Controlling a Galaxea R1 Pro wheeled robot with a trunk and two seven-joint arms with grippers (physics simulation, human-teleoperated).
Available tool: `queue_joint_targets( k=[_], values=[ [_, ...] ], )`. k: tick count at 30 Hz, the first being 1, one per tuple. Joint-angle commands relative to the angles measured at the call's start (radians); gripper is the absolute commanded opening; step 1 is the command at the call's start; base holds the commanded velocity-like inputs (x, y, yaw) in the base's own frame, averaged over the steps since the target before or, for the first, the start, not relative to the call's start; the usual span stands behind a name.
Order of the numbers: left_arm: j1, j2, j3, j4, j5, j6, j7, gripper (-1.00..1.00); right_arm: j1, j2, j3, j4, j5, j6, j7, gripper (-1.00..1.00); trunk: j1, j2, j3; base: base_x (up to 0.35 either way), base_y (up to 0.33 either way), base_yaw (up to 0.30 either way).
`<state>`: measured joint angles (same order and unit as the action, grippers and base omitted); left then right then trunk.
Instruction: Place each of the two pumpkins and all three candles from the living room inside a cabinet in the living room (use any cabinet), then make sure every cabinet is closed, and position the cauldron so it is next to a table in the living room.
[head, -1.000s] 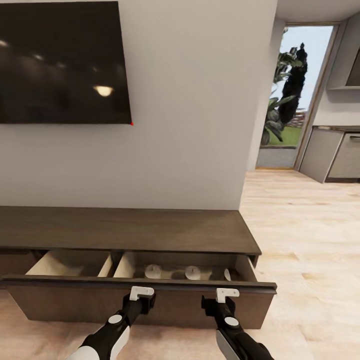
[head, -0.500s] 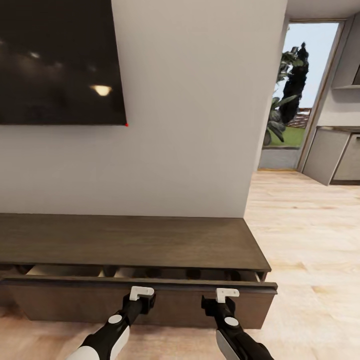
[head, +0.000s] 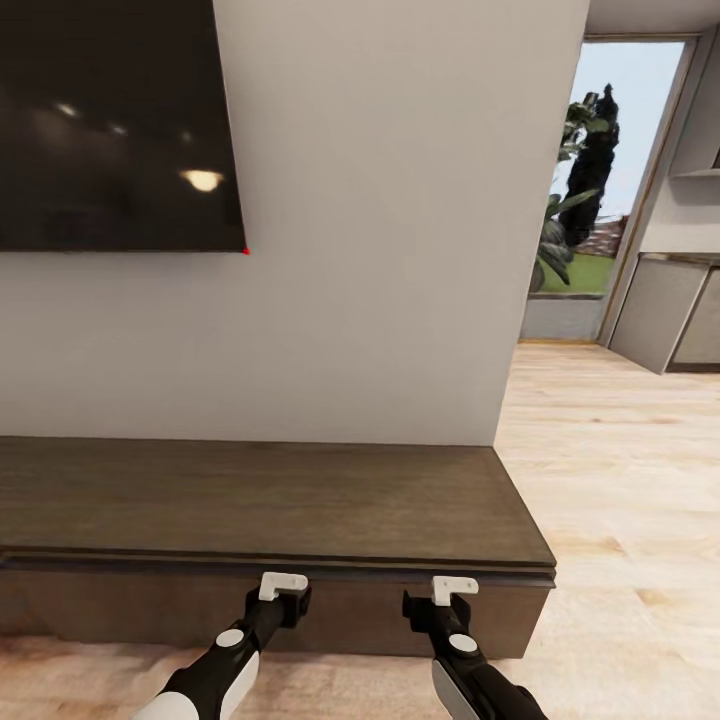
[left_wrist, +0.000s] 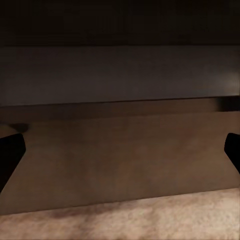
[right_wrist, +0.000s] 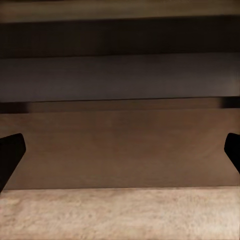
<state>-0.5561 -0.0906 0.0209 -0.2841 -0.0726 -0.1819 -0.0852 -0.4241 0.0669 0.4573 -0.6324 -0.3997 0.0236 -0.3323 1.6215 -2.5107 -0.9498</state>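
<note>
The long dark-brown cabinet (head: 260, 500) stands against the pale wall, its wide front flush under the thin black top edge. My left gripper (head: 283, 592) and right gripper (head: 441, 597) both sit right at that front, about a hand's width apart. In the left wrist view the brown cabinet front (left_wrist: 120, 150) is very close, with the left gripper (left_wrist: 120, 155) open and its black fingertips (left_wrist: 10, 155) spread wide. The right wrist view likewise has the cabinet front (right_wrist: 120, 145) close up and the right gripper (right_wrist: 120, 155) open, holding nothing. Pumpkins, candles, cauldron and table are out of view.
A black wall-mounted TV (head: 110, 125) hangs above the cabinet. To the right, light wood floor (head: 630, 480) leads to a doorway (head: 600, 200) with plants outside and grey kitchen units (head: 670, 310).
The cabinet's pull-out front has slid inward until shut, hiding the pale interior and the white items in it. The view has moved toward the wall with both grippers at the front.
</note>
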Motion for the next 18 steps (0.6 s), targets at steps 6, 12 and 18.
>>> queue_joint_targets(
  k=[6,12,18],
  values=[
    [-0.001,0.000,0.002,0.000,-0.006,-0.004,-0.001,1.00,-0.001,-0.001,0.006,-0.001,-0.007,0.002,-0.008,1.00,0.000,0.000,-0.001,0.006,0.000,0.000],
    [-0.001,0.000,0.002,0.000,-0.006,-0.004,-0.001,1.00,-0.001,-0.001,0.007,-0.002,-0.007,0.002,-0.008,1.00,0.000,0.000,-0.001,-0.011,0.000,0.000],
    [-0.001,0.000,0.002,0.000,-0.006,-0.004,-0.001,1.00,-0.001,-0.001,0.007,-0.003,-0.007,0.002,-0.008,1.00,0.000,0.000,-0.001,-0.229,0.000,0.000]
  ],
)
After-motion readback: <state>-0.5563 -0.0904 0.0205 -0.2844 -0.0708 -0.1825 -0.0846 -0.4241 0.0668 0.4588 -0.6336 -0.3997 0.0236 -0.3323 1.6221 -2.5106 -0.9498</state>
